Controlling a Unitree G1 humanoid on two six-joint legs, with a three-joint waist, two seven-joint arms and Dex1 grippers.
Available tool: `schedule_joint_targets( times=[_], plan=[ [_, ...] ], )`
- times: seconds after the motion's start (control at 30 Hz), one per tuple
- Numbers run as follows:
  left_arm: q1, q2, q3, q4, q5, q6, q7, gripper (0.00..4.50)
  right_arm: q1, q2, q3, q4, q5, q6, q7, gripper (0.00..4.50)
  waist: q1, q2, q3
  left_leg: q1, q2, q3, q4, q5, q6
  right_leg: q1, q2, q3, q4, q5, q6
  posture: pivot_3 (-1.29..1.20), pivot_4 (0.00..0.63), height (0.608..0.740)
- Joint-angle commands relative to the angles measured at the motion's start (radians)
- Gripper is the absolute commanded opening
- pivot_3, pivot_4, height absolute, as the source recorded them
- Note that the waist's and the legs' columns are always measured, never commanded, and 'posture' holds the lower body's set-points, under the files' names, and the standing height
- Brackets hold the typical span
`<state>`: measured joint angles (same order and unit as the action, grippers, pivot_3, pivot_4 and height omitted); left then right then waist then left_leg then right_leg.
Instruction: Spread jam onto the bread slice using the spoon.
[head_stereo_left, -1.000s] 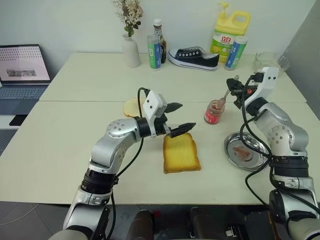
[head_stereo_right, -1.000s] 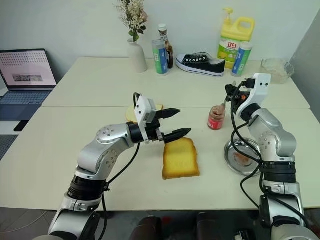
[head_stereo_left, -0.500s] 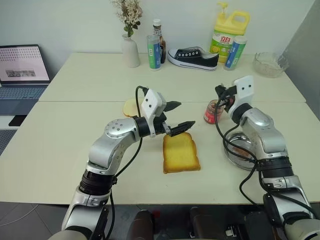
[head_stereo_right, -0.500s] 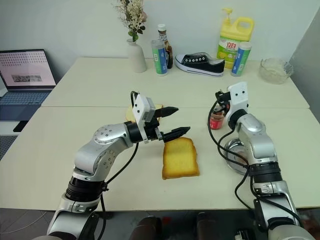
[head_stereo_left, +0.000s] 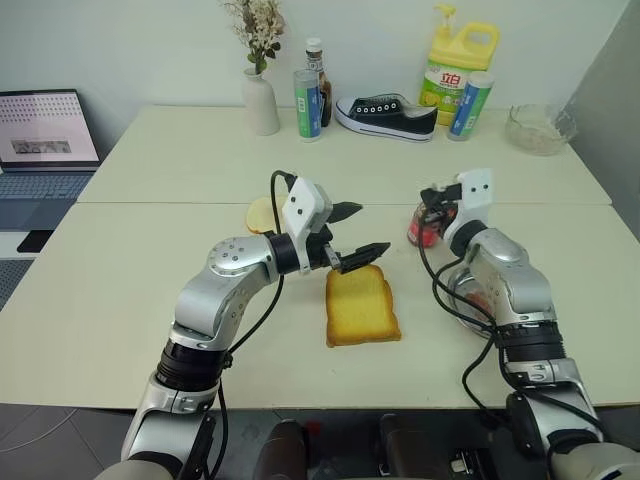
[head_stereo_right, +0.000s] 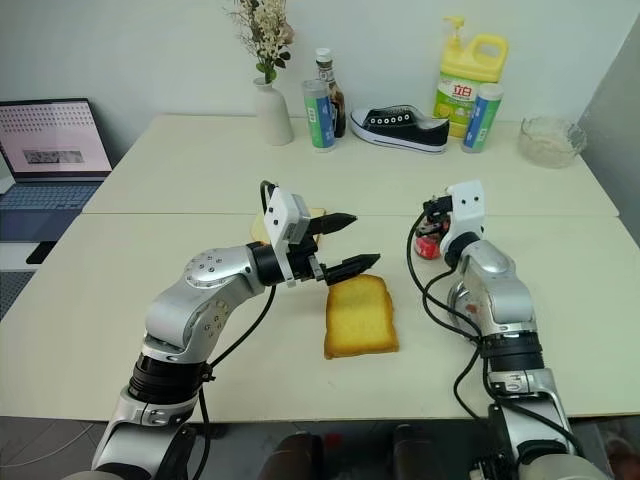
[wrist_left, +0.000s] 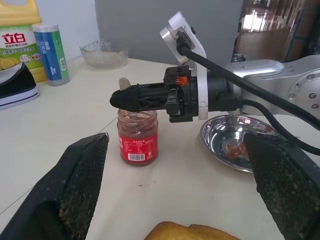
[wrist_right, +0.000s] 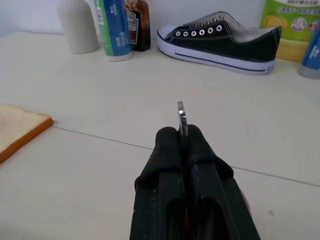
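Note:
The bread slice (head_stereo_left: 361, 306), thick and golden with a darker crust, lies flat in the middle of the table. My left gripper (head_stereo_left: 372, 228) hovers open just above its far left corner, holding nothing. The jam shows red in a small glass jar (wrist_left: 137, 137) to the right of the bread. My right gripper (wrist_left: 116, 99) is level and directly over the jar's mouth, shut on the spoon (wrist_right: 181, 116). The spoon's thin metal handle sticks up between the black fingers. Its bowl is hidden below the gripper.
A round steel dish (wrist_left: 220, 131) with red smears sits right of the jar, under my right arm. A thinner pale slice (head_stereo_left: 262, 213) lies behind my left gripper. A vase, bottles, a black shoe (head_stereo_left: 387, 113), a detergent jug and a glass bowl line the back; a laptop stands at far left.
My right gripper has come down and to the left with the spoon, from above and right of the jar to just over its mouth. The left arm has stayed still.

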<state>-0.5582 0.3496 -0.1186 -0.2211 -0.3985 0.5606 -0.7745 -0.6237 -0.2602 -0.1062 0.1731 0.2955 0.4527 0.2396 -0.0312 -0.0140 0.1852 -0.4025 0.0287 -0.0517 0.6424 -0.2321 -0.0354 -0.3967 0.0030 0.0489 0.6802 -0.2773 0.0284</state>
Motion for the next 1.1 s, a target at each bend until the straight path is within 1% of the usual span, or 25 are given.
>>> schedule_joint_targets(
  times=[0.03, 0.2, 0.37, 0.67, 0.9, 1.1],
  plan=[
    [-0.023, -0.001, 0.011, -0.026, -0.015, -0.013, 0.004, 4.5, -0.039, 0.026, -0.083, -0.066, 0.074, 0.057, -0.041, 0.03, 0.0, 0.0, 0.0, 0.0, 0.0, 0.0, 0.0, 0.0, 0.0, 0.0, 0.0, 0.0, 0.0, 0.0, 0.0, 0.0, 0.15, 0.74],
    [-0.026, -0.003, 0.008, -0.019, -0.013, -0.017, 0.0, 4.5, -0.068, 0.067, -0.189, -0.073, 0.172, 0.136, -0.101, 0.03, 0.0, 0.0, 0.0, 0.0, 0.0, 0.0, 0.0, 0.0, 0.0, 0.0, 0.0, 0.0, 0.0, 0.0, 0.0, 0.0, 0.15, 0.74],
    [-0.033, -0.003, 0.006, -0.007, -0.01, -0.022, -0.006, 4.5, -0.09, 0.086, -0.257, -0.079, 0.237, 0.173, -0.152, 0.03, -0.001, 0.0, 0.0, 0.0, 0.0, 0.0, 0.0, 0.0, 0.0, 0.0, 0.0, 0.0, 0.0, 0.0, 0.0, 0.0, 0.15, 0.74],
    [-0.042, -0.002, 0.004, 0.005, -0.012, -0.021, -0.015, 4.5, -0.101, 0.112, -0.324, -0.106, 0.327, 0.207, -0.226, 0.03, -0.001, 0.0, 0.0, 0.0, 0.0, 0.0, -0.001, 0.0, 0.0, 0.0, 0.0, 0.0, 0.0, 0.0, 0.0, 0.0, 0.15, 0.74],
    [-0.046, 0.004, 0.001, 0.017, -0.006, -0.027, -0.029, 4.5, -0.11, 0.143, -0.393, -0.118, 0.43, 0.22, -0.298, 0.03, -0.001, 0.0, 0.0, 0.0, 0.0, 0.001, -0.001, 0.0, 0.0, -0.001, 0.0, 0.0, 0.0, 0.0, 0.0, 0.0, 0.15, 0.74],
    [-0.053, 0.007, 0.002, 0.028, -0.003, -0.034, -0.041, 4.5, -0.113, 0.145, -0.428, -0.113, 0.491, 0.222, -0.338, 0.03, -0.001, 0.0, 0.0, -0.001, 0.0, 0.001, -0.002, 0.0, 0.0, -0.002, 0.0, 0.0, 0.0, 0.0, 0.0, 0.0, 0.15, 0.74]
  ],
)
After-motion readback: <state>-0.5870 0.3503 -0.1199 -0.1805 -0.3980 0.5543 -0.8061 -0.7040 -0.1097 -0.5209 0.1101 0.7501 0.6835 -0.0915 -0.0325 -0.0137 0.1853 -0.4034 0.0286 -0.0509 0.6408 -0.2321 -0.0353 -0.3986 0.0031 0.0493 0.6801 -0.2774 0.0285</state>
